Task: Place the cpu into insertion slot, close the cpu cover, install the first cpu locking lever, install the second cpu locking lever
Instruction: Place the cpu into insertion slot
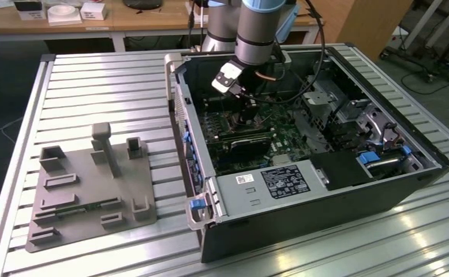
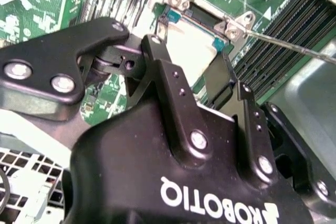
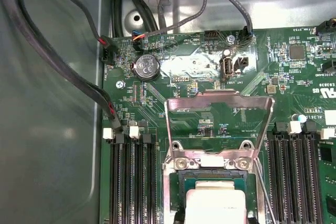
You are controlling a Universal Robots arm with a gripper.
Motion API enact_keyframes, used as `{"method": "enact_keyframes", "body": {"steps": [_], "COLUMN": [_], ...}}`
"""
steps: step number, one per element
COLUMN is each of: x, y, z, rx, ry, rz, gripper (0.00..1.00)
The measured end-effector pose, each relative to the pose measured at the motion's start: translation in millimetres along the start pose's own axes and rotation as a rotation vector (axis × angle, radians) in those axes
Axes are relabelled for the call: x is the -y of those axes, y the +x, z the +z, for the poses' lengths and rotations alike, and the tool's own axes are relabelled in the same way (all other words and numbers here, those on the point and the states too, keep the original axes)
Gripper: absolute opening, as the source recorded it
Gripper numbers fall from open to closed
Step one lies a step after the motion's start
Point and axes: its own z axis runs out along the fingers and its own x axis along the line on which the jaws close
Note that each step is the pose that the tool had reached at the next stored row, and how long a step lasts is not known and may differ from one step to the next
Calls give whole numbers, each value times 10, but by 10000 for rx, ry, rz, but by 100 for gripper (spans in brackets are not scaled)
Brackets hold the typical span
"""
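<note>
cpu [image 3: 215, 205] | jaws clamped on its edges; at insertion slot [image 3: 212, 174] | cpu cover [image 3: 220, 97] up, open

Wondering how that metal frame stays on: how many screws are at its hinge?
2. In the first wrist view, one screw sits at one end of the cpu cover's hinge, the other screw at the opposite end. More may be hidden.

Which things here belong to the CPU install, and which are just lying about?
Job:
- cpu, in the slot
- cover, raised
- lever
- gripper, at the cpu

Lying about:
- memory slots
- coin cell
- cables
- grey fixture
</note>
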Motion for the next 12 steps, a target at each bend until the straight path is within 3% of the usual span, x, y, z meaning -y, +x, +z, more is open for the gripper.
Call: {"method": "enact_keyframes", "body": {"steps": [12], "x": [0], "y": [0], "z": [-2], "rx": [1], "ry": [-3], "rz": [-68], "gripper": [53]}}
